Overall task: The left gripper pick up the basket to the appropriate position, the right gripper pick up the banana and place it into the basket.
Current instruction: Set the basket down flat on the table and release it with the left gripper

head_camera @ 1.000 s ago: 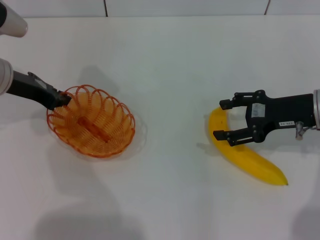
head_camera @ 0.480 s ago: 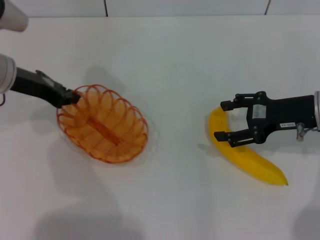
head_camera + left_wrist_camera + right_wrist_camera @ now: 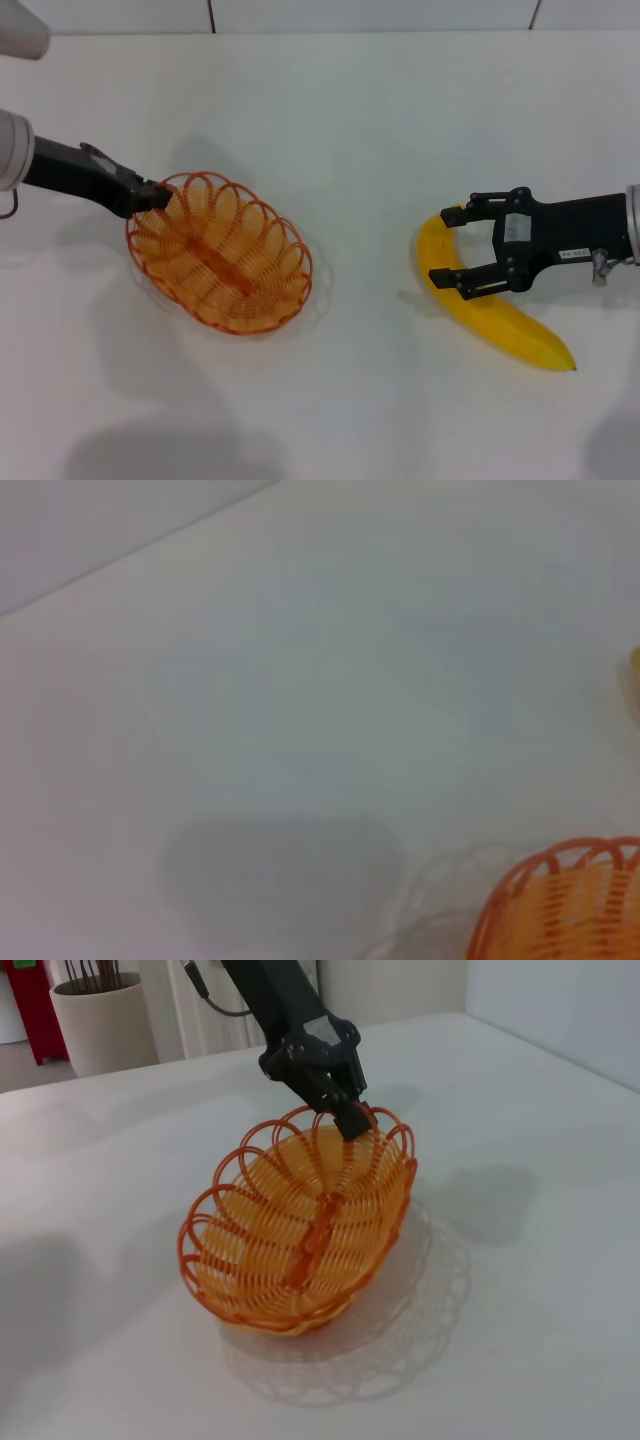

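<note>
White table (image 3: 350, 110) fills the head view, bare between the two work areas. Basket (image 3: 222, 252): shallow oval of orange wire loops, scalloped rim, a denser orange strip along its floor; sits left of centre, long axis running diagonally, far end raised and tilted in the right wrist view, lacy shadow spread on the table beneath. Banana (image 3: 478, 300): large, smooth, bright yellow, curved, pointed at both ends, lying flat on the table on the right side, well apart from the basket. Left pincer (image 3: 160, 195): black, reaching in from the left edge, closed on the basket's rim at its upper-left end; its fingertips are lost among the wire loops in the head view, clearer in the right wrist view, where they pinch one scallop. Right pincer (image 3: 447, 247): black with a white label, coming in from the right edge, fingers spread wide apart, straddling the banana's upper curved part; whether either finger touches the peel cannot be made out. The pincer sits over the banana's upper end and hides part of it. Left wrist view is blurred: only a corner of the basket's rim and a yellow sliver at the edge show. A pale plant pot (image 3: 103, 1020) stands beyond the table in the right wrist view.
</note>
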